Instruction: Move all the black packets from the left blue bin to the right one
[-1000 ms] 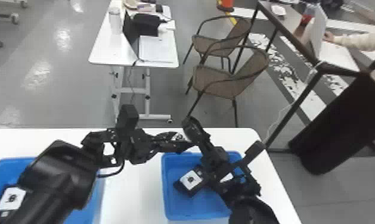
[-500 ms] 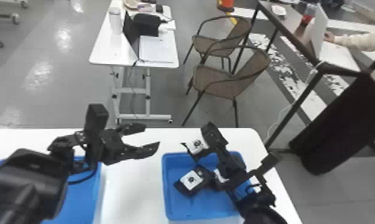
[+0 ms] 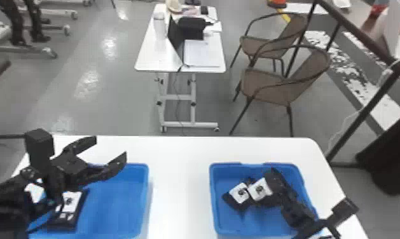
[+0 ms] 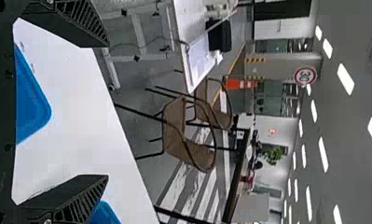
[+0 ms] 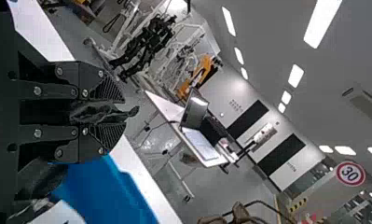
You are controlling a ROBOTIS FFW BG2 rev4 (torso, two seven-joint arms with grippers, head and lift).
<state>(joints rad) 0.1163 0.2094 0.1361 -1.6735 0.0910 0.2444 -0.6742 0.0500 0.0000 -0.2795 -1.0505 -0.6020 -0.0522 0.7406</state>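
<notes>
Asker: Where to begin?

Describer: At the left, with the left blue bin (image 3: 116,206); inside it, partly beneath the left arm (image 3: 52,181), a black packet (image 3: 64,225); pale label (image 3: 71,201) upward; long axis roughly near to far, with a slight lean of the far end to the right.

Asker: And from the left gripper (image 3: 110,147), which way to that packet?

Describer: Back toward the robot, and leftward of the fingertips; fingers spread wide, with nothing between; tips aimed away and to the right, over the bin's far side; probably, then, a draw back and a turn downward before any grip; left arm clearly nearer for that pick.

Asker: Farther right?

Describer: The right blue bin (image 3: 213,203); inside, toward the middle, a resting packet (image 3: 240,193), label showing, at a slant; just right of it, a held packet (image 3: 261,189), apparently over the same bin; contact between the two, impossible to tell.

Asker: Held how?

Describer: Pinched in the right gripper (image 5: 125,112); fingers pressed together on dark, crumpled film, in the right wrist view; next, most likely, a release down into the bin; some risk of landing on top of the resting packet.
</notes>
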